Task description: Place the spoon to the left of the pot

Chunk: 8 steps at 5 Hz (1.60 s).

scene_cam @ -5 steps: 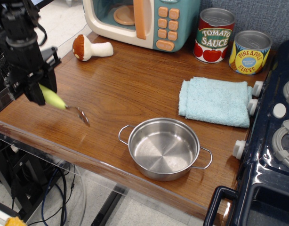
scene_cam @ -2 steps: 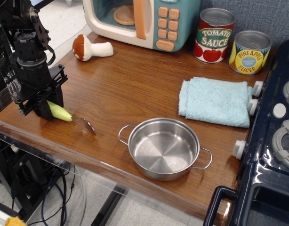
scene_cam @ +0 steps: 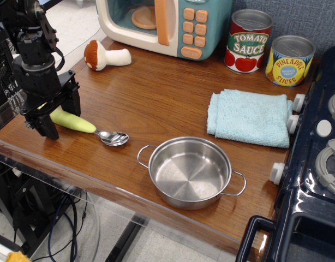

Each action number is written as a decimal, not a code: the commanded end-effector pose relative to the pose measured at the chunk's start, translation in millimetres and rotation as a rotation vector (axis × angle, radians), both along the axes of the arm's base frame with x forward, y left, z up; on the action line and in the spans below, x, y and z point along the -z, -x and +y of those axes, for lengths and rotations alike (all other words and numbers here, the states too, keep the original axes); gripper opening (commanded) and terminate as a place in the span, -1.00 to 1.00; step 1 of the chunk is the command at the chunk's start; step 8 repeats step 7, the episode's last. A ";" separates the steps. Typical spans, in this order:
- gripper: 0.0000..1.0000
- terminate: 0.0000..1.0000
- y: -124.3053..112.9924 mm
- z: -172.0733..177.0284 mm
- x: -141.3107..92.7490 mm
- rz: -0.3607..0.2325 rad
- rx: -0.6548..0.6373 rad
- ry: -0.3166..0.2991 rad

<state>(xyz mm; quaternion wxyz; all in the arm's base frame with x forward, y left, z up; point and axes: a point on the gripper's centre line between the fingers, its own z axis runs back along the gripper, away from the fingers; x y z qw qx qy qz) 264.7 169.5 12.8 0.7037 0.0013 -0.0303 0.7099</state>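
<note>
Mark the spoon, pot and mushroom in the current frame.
spoon [scene_cam: 75,123]: table view, on the yellow-green handle.
pot [scene_cam: 186,176]: table view, on the bare inner base.
mushroom [scene_cam: 93,54]: table view, on the brown cap.

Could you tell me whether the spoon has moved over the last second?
Yes. The spoon has come down from a tilted, lifted pose to lie flat on the table, its bowl now nearer the pot, to the pot's left.
</note>
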 end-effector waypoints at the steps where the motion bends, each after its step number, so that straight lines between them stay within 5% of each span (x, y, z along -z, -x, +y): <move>1: 1.00 -1.00 -0.4 12.6 -37.5 -0.051 -0.012 -0.034; 4: 1.00 -1.00 -6.0 3.4 -95.5 -0.158 0.009 0.003; 6: 1.00 -1.00 -6.0 3.4 -95.5 -0.158 0.009 0.003; 7: 1.00 1.00 -6.0 3.4 -95.5 -0.158 0.009 0.003; 8: 1.00 1.00 -6.0 3.4 -95.5 -0.158 0.009 0.003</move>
